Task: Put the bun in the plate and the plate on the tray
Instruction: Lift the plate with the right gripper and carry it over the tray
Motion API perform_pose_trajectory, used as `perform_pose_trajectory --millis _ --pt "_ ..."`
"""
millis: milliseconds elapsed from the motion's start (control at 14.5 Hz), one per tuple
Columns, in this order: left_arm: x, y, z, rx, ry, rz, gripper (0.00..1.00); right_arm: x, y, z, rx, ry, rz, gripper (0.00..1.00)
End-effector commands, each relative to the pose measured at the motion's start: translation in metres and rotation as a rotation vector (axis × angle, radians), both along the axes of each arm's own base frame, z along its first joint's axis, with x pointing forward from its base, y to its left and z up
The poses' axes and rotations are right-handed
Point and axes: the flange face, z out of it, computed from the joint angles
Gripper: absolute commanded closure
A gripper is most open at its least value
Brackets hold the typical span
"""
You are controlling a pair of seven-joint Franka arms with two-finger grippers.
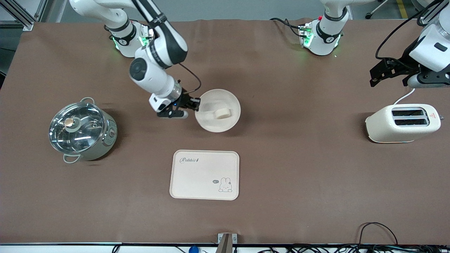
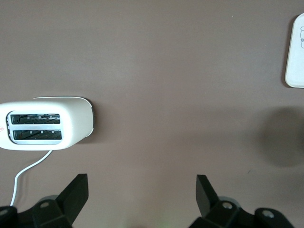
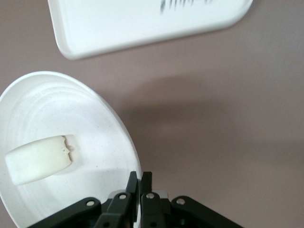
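1. A wide table (image 1: 281, 196) covered with a plain brown cloth fills the scene, and the bases of both arms stand along its edge farthest from the front camera.
2. The round, shallow cream-white plate (image 1: 210, 125) is held in the air near the middle of the table, farther from the front camera than the tray and apart from it.
3. The small cream-white oblong bun (image 1: 222, 112) lies inside the plate, on its bottom, toward the left arm's end.
4. The flat cream rectangular tray (image 1: 197, 175) with rounded corners carries a "Rabbit" script and a small rabbit drawing; nothing lies on it.
5. The right gripper (image 1: 193, 106) is at the plate's rim on the side toward the right arm's end of the table. In the right wrist view its black fingers (image 3: 134, 187) are pressed together on the rim of the plate (image 3: 71, 118), so it grips the plate, with the bun (image 3: 39, 160) lying close by.
6. The left gripper (image 2: 141, 187) waits in the air over bare cloth near the large cream two-slot toaster (image 1: 402, 123), with its fingers spread wide and holding nothing.
7. A steel cooking pot with a glass lid (image 1: 81, 130) stands toward the right arm's end of the table.
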Motion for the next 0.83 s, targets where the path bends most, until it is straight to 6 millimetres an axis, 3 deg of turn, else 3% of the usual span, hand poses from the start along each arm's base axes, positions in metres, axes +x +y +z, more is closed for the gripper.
perform_pose_trajectory --millis 0,414,552,759 --pt "0.001 0.000 0.006 -0.013 -0.011 -0.009 0.00 0.049 -0.015 -0.006 0.028 -0.030 0.013 1.00" --pt "0.001 -0.001 0.011 -0.015 -0.020 -0.009 0.00 0.129 -0.028 -0.025 0.056 -0.087 0.001 1.00" --pt "0.001 -0.001 0.011 -0.015 -0.020 -0.006 0.00 0.149 -0.027 -0.051 0.053 -0.087 0.007 1.00" --pt "0.000 -0.001 0.012 -0.016 -0.021 -0.008 0.00 0.175 -0.041 -0.071 0.061 -0.089 -0.023 1.00"
